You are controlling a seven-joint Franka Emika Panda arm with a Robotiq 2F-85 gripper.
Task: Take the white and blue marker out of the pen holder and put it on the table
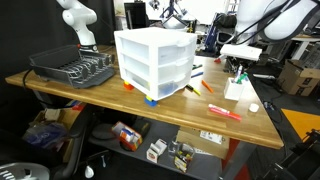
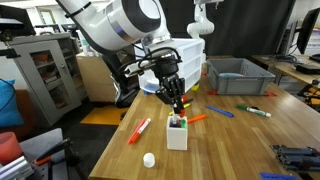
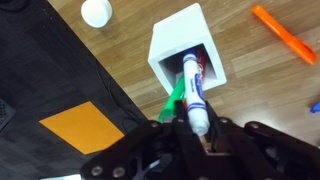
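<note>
- Hanging straight above the pen holder (image 2: 177,135), the gripper (image 2: 176,106) points down near the table (image 1: 150,112) edge farthest from the dish rack (image 1: 72,68).
- The white and blue marker (image 3: 192,90) has its lower end in the holder, beside a green marker (image 3: 174,100). Its long axis runs up towards the gripper.
- The jaws stand narrowly apart either side of its top end; whether they pinch it I cannot tell.
- Lifting along that axis should free it.

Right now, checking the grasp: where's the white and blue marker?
Wrist view: the white and blue marker sits in the white pen holder beside a green marker, its upper end at the end effector.
</note>
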